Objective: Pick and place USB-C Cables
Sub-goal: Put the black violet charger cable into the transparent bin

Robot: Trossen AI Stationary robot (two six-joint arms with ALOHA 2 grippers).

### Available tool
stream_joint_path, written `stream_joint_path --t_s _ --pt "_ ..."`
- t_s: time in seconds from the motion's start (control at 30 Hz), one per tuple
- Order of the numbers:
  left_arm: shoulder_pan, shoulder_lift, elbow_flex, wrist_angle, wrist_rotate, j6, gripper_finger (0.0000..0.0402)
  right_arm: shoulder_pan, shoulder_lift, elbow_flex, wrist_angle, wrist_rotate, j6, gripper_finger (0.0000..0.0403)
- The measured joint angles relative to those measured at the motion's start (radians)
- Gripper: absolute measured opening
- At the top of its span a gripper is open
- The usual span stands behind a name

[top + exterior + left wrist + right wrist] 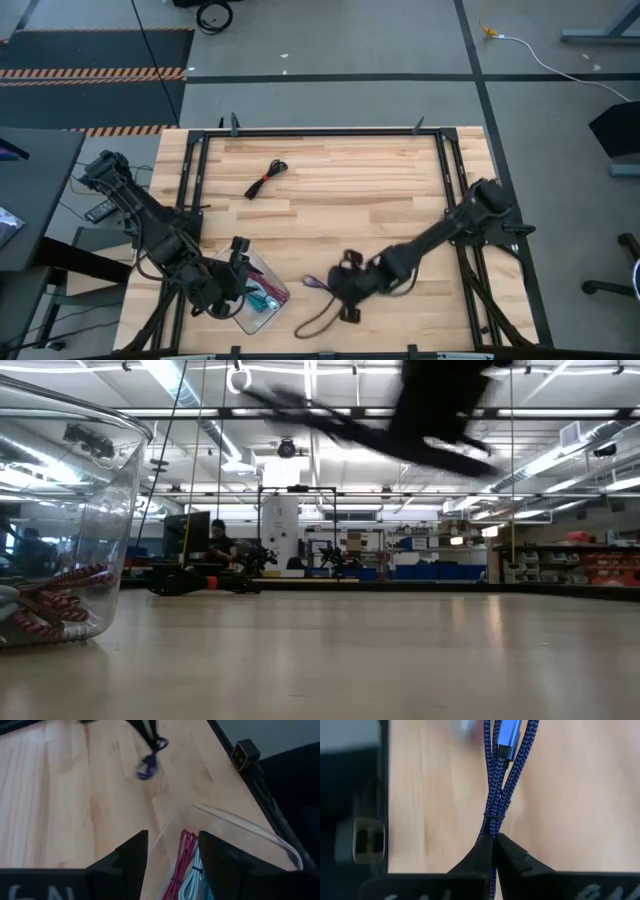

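My right gripper (337,286) (493,840) is near the table's near edge, right of the tray, shut on the purple cable bundle (316,287) (496,785). The bundle also shows blurred in the left wrist view (149,765). My left gripper (243,284) (172,837) is open over the clear tray (275,300) (235,827), its fingers either side of the tray's rim. Magenta (184,852), pale blue-grey (192,880) and teal (206,890) bundles lie in the tray. The black-and-red bundle (266,178) lies flat on the table's far half. My right gripper pinches the purple bundle between its two fingers, just behind the thin tie (492,816) that binds the strands. The fingers lie along the bundle. Its looped strands and a metal plug (507,740) stretch out ahead of the fingertips.
A small black block (347,312) sits at the near edge beside the right gripper. A black frame (320,131) borders the table. The wide middle of the wooden top (340,215) is bare. People and benches show far behind the table (215,545).
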Motion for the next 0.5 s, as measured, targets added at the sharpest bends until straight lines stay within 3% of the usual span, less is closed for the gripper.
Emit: stream_joint_path --t_s 0.13,0.3,0.5 --pt "0.000 0.000 0.000 0.013 -0.041 -0.005 0.0181 -0.044 -0.091 0.002 0.201 0.033 -0.238 0.0007" --pt "0.001 0.000 0.000 0.061 -0.155 0.060 0.0181 -0.073 -0.141 0.003 0.409 -0.030 -0.516 0.0012" --pt "0.001 -0.002 0.000 0.272 -0.309 0.265 0.0180 -0.132 -0.131 0.004 0.388 -0.098 -0.682 0.0010"
